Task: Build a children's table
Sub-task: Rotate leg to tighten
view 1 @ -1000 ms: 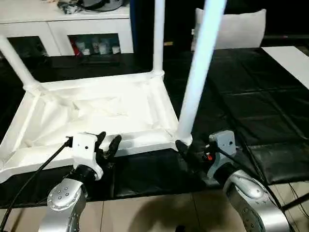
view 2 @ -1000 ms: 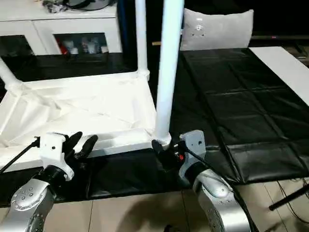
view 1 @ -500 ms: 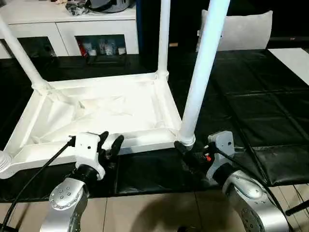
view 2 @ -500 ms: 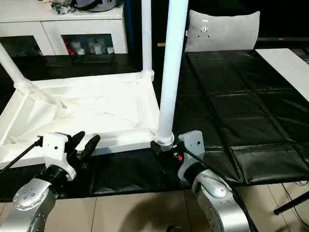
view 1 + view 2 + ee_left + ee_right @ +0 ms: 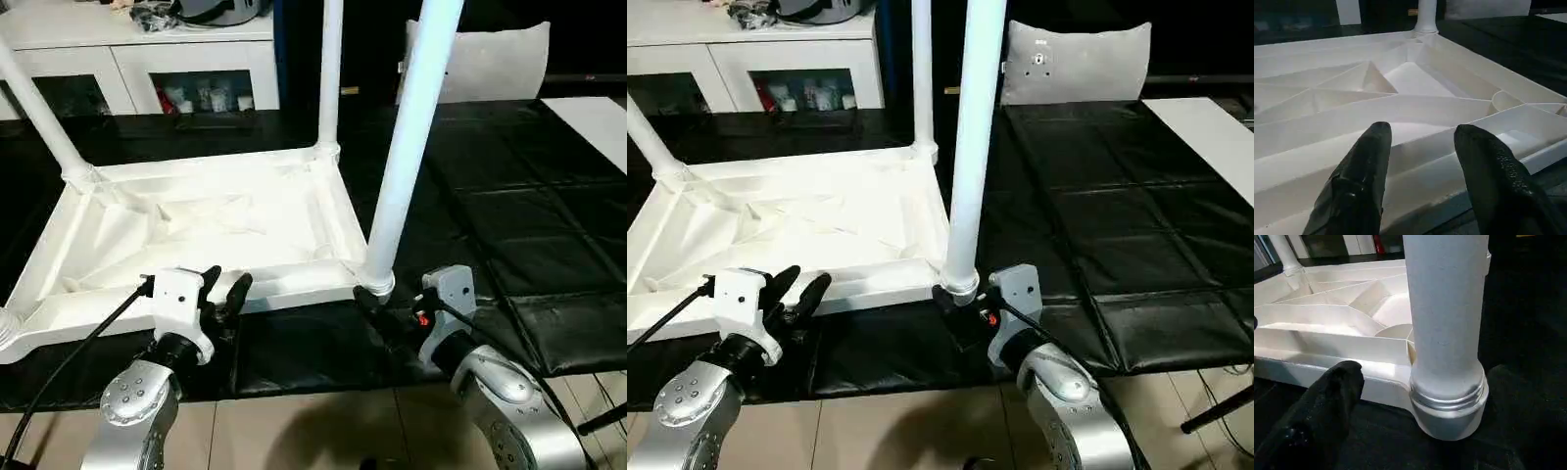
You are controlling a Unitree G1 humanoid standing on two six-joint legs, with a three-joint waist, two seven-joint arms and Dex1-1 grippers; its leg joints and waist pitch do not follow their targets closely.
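White plastic dominated the scene: the children's table lay upside down on the black-covered work surface, its ribbed underside facing up and its legs rising from the corner sockets. Seen from the head camera, the near-right leg stood at about five o'clock on the tabletop, the far-right leg at about one o'clock, and the far-left leg at about ten o'clock, leaning outward; a rounded stub at the near-left corner, around seven o'clock, sat at the picture's edge and could not be read clearly. The left gripper hovered at the near long rim of the tabletop, around six o'clock, its two black fingers parted with the rim showing just beyond and between them; whether they touched it could not be told. The right gripper sat at the foot of the near-right leg, its fingers spread wide and not clamped on anything; one finger lay just beside the socket collar, close to the rim. Beyond the work surface stood a white glass-doored cabinet at eleven o'clock and a pale cushion at one o'clock.
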